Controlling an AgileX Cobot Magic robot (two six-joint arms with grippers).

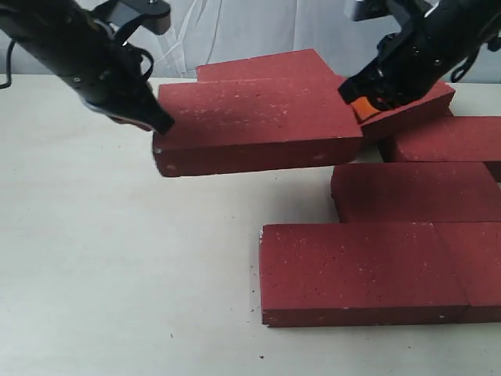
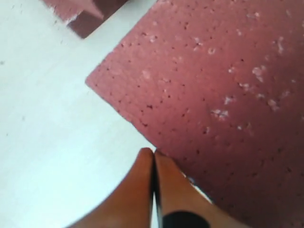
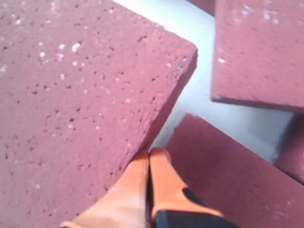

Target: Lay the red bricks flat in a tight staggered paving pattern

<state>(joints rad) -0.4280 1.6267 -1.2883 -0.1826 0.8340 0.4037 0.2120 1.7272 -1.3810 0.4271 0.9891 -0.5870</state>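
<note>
Your left jaws are clenched on nothing, tips touching the left end of a tilted red brick (image 1: 258, 117); your right jaws, likewise clenched, touch its right end. More red bricks (image 1: 368, 270) lie flat on the bench (image 1: 117, 274) just beside it

Exterior view: raised, looking down and across the table (image 1: 94, 274) toward the far curtain (image 1: 258, 31).
Left wrist view: very near, looking down on the middle brick (image 2: 228, 95), left end.
Right wrist view: equally near, above its right end.
Shared: that brick, all three views.

light: bright, even | shadows: soft, under bricks (image 1: 258, 121) | blur: wrist views soft close up | glare: none
</note>
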